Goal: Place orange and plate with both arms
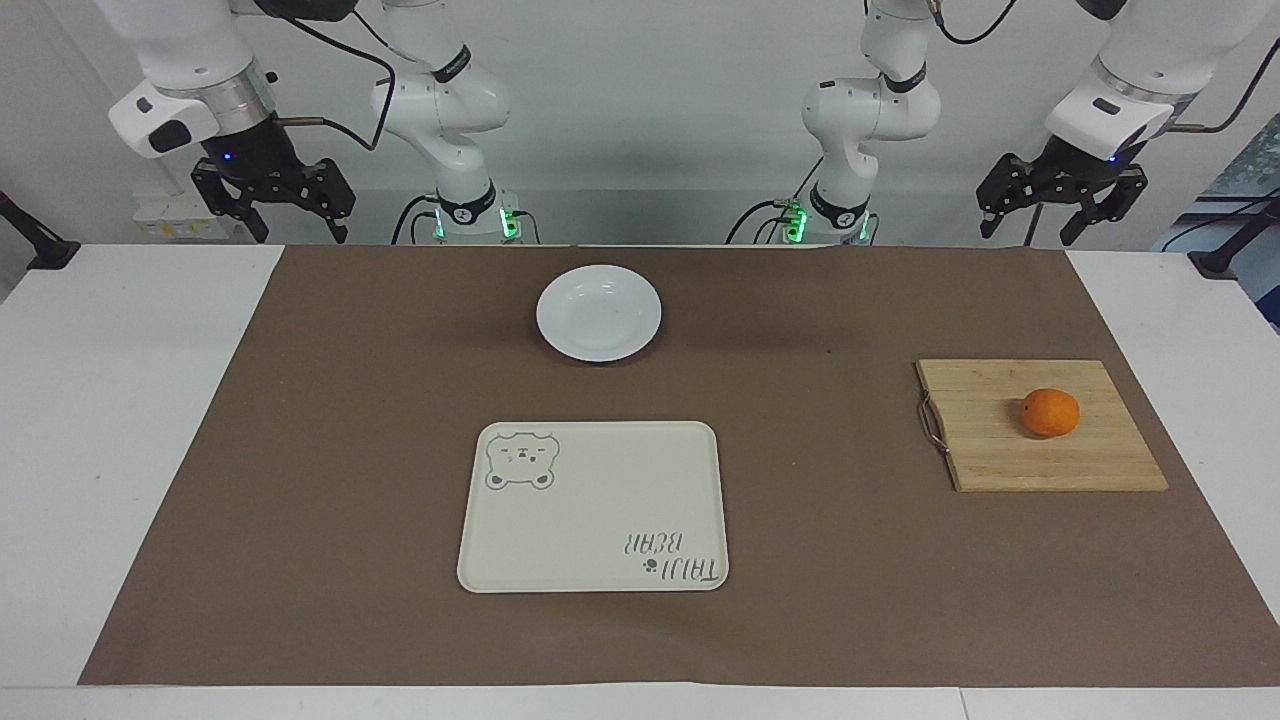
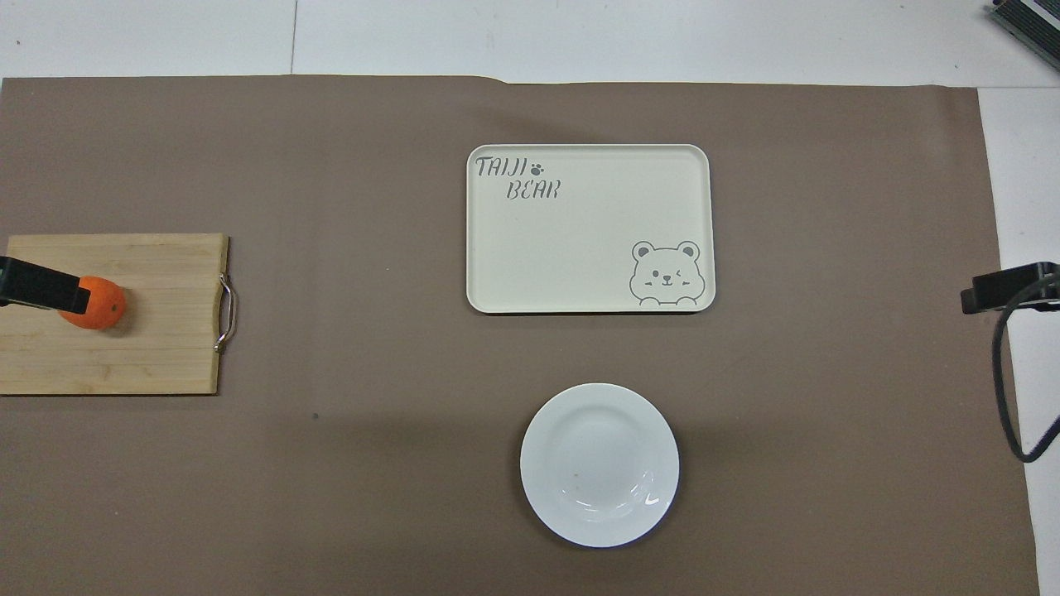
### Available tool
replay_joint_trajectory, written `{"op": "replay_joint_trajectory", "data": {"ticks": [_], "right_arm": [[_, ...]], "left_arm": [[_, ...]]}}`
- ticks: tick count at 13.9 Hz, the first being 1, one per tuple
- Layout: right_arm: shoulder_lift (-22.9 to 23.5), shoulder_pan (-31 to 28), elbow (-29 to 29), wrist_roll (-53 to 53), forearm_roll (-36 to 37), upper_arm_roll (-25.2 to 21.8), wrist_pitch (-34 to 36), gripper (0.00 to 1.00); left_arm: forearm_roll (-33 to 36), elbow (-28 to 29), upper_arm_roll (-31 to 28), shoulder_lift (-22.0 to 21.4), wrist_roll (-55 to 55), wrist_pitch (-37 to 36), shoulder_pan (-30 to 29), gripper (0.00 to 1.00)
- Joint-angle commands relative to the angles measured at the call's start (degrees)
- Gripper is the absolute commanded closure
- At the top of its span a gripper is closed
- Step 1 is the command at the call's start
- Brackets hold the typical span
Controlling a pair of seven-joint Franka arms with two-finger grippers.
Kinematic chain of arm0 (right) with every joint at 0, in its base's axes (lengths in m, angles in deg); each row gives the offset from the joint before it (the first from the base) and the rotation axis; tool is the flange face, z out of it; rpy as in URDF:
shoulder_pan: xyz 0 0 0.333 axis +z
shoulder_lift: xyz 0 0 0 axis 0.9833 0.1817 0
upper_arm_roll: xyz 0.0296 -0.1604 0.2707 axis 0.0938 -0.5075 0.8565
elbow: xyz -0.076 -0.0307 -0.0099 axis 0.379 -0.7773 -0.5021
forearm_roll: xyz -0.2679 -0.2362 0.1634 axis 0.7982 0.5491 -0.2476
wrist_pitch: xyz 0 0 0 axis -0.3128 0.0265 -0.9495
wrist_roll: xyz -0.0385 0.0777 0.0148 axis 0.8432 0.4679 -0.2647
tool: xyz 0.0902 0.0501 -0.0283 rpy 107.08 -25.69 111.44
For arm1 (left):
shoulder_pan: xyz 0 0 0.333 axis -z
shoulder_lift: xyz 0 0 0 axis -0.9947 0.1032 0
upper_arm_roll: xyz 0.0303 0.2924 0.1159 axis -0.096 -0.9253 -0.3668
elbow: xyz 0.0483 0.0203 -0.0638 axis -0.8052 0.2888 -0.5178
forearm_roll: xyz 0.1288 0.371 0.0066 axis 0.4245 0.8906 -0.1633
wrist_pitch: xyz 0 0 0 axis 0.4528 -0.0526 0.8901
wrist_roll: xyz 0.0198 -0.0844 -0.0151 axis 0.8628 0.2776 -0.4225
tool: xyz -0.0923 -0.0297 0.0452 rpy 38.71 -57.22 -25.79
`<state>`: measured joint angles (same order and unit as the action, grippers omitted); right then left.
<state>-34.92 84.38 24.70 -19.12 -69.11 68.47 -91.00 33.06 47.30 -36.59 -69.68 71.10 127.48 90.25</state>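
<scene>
The orange [image 1: 1050,412] lies on a wooden cutting board toward the left arm's end of the table; it also shows in the overhead view [image 2: 101,303]. The white plate [image 1: 598,312] lies empty on the brown mat mid-table, near the robots, and shows in the overhead view [image 2: 599,463]. My left gripper [image 1: 1027,235] hangs open and empty, raised over the table edge at its own end, well clear of the orange. In the overhead view a left fingertip [image 2: 41,288] overlaps the orange. My right gripper [image 1: 300,235] hangs open and empty, raised at its own end.
A cream tray with a bear drawing [image 1: 594,506] lies empty, farther from the robots than the plate. The wooden cutting board [image 1: 1040,455] has a metal handle on the side toward the tray. A brown mat [image 1: 350,450] covers most of the table.
</scene>
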Motion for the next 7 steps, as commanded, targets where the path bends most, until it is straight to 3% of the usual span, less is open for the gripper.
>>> {"op": "replay_joint_trajectory", "data": {"ticks": [1,7], "right_arm": [[-1.51,-0.36,1.9,-0.86,-0.28,0.24,-0.98,0.0],[-0.37,-1.15,0.31,-0.86,-2.83,-0.02,0.16,0.0]], "left_arm": [[-0.63,0.59,0.3,-0.83,-0.95,-0.01,-0.81,0.0],[-0.63,0.59,0.48,-0.83,-0.51,-0.1,-0.81,0.0]]}}
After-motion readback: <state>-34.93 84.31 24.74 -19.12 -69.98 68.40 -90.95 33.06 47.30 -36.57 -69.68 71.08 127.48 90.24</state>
